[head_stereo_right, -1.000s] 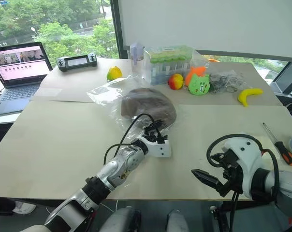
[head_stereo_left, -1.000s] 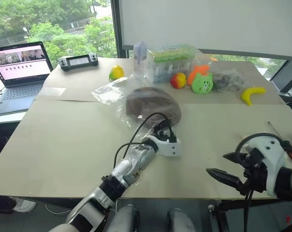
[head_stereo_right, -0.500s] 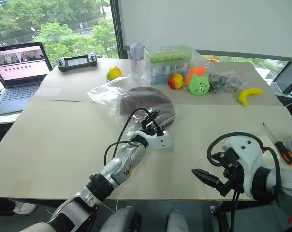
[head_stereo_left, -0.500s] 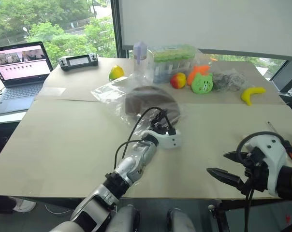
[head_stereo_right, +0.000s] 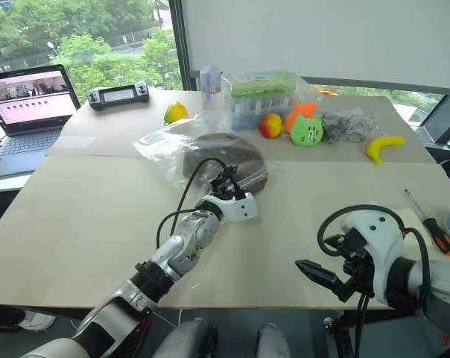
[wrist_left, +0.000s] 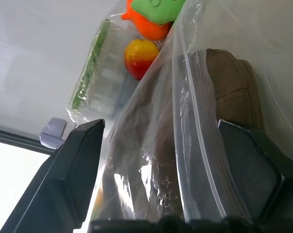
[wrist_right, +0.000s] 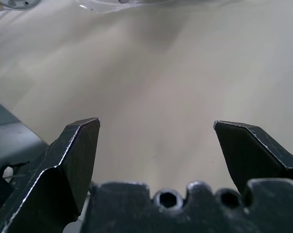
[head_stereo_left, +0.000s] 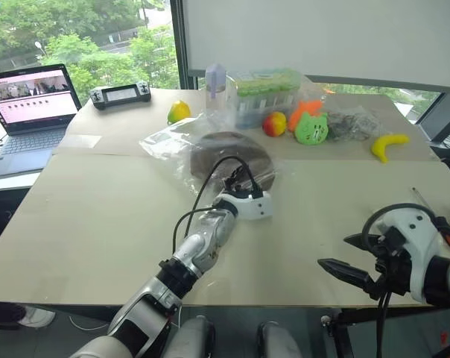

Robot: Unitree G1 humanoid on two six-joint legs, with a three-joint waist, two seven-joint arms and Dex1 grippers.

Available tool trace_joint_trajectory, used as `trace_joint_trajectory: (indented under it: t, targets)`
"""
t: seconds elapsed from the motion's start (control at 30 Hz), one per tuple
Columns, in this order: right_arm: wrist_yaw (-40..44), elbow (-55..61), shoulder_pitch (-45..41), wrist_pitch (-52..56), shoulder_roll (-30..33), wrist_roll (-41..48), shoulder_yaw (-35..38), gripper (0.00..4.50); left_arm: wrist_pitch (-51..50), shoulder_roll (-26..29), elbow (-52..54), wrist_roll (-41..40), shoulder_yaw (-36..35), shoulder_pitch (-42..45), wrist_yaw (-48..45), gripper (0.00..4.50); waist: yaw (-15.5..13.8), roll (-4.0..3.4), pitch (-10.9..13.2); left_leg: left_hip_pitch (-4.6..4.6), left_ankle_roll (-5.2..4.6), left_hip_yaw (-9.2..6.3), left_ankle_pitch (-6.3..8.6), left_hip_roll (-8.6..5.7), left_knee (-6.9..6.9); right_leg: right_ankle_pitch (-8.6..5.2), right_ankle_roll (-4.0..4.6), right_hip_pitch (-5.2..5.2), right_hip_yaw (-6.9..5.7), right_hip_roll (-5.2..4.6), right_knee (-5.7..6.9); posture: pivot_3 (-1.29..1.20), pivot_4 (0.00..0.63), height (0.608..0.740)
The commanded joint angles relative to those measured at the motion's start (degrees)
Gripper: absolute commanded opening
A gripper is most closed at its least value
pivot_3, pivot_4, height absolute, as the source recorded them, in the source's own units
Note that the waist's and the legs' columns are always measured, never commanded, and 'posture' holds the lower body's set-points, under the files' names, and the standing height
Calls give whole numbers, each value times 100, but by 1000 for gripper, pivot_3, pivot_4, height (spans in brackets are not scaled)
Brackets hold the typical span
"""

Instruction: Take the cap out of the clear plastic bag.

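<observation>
If I close my left gripper now, part open around the zip edge of the clear plastic bag, it may pinch film together with the cap and drag both. The cap sits inside the bag at mid-table. My right gripper hangs wide open, empty, near the table's front edge

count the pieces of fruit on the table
3: a yellow-green fruit at the back left by the clear plastic bag, a red-yellow one beside the green toy, and a banana far right. Others may be hidden.
</observation>
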State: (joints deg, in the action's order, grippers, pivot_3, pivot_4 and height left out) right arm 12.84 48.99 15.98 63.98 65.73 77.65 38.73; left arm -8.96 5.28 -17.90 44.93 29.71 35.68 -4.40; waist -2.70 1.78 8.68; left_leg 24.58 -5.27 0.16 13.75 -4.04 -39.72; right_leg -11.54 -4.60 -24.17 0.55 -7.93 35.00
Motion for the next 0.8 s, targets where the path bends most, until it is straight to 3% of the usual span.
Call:
trace_joint_trajectory:
  t: [0.03,0.23,0.33,0.63,0.8]
  targets:
    - [-8,18,-92,-168,-46,-79,21,4500,-2,-9,132,-51,-47,48,-11,4024,0,0,0,0,0,0,0,0,0,0,0,0,0,0,0,0,150,739]
    - [-12,17,-125,-167,-84,-142,-39,4500,-104,-19,61,-186,-130,83,-171,4024,3,0,0,0,0,0,0,0,0,0,0,0,1,0,0,0,150,739]
    - [2,11,-150,-167,-106,-195,-70,4500,-156,-53,90,-382,-246,130,-294,3303,9,0,0,0,0,0,0,0,0,0,0,0,1,0,1,0,150,739]
    - [14,7,-234,-179,-184,-348,-170,4500,-164,-50,61,-541,-316,247,-257,82,6,0,0,0,0,0,0,-1,0,0,0,0,0,0,1,0,150,739]
    - [3,19,-279,-214,-241,-429,-248,4500,-43,-18,49,-714,-542,515,-102,82,6,0,0,0,0,0,0,0,-1,0,0,0,0,0,1,0,150,739]
